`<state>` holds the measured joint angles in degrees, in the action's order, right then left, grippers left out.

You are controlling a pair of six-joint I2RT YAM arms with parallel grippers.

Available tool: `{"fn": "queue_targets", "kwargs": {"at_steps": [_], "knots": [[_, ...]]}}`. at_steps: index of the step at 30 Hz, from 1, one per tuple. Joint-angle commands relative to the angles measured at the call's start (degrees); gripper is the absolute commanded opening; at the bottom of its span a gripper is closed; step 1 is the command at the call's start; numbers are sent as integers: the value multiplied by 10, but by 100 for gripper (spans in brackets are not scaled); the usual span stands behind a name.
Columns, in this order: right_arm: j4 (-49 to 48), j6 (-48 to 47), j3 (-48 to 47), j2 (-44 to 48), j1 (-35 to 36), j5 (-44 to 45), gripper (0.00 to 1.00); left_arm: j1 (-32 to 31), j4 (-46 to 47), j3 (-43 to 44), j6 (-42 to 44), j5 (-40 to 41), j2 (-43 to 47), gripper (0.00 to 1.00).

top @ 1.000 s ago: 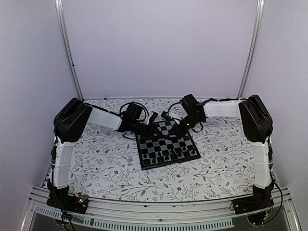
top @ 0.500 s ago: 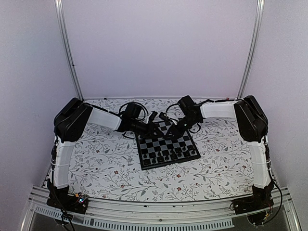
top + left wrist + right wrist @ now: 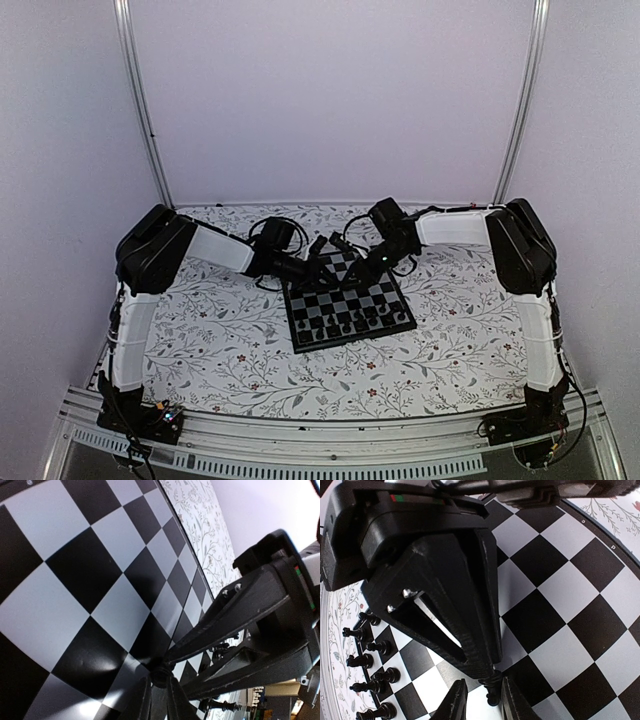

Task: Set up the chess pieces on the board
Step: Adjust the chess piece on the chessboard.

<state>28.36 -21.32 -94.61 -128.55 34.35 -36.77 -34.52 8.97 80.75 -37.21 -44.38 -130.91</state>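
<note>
Overhead, left pincer point(image 3: 322, 266) and right pincer point(image 3: 352, 270) meet over board's point(image 3: 378, 296) far half; we see row of pieces point(image 3: 346, 322) along its near edge.
Left wrist: left pincer point(image 3: 159, 686) clenched on one piece point(image 3: 160, 672), low over board.
Right wrist: right pincer point(image 3: 483, 684) released, straddling it.
We judge piece light, rigid, slick, tippy; hold mid-stem.

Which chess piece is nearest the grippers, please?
The lone piece in the left gripper, between the open fingers of the right gripper; the other pieces line the edge of the board.
</note>
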Motion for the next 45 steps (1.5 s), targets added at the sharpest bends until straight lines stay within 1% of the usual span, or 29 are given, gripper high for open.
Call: {"fn": "queue_targets", "kwargs": {"at_steps": [1,9,15,18,20,23,34,39,45], "knots": [[2,9,-11,-16,5,4,27,9,5,12,2,-1,-10,17],[0,-11,20,2,5,23,29,6,-12,14,25,20,-1,25],[-6,-24,50,27,4,42,32,-4,-48,33,53,53,-4,29],[-6,-26,55,30,5,42,33,-12,-72,51,73,75,-11,29],[-6,-28,57,32,5,42,32,-18,-111,70,86,92,-16,28],[-7,-34,63,35,4,47,32,-28,-141,83,103,115,-17,28],[-10,-35,67,31,4,44,29,-52,-217,113,119,186,-10,30],[-10,-34,69,33,4,43,29,-63,-262,144,130,209,-28,29],[-10,-34,70,34,4,43,29,-71,-286,156,135,227,-30,29]]}}
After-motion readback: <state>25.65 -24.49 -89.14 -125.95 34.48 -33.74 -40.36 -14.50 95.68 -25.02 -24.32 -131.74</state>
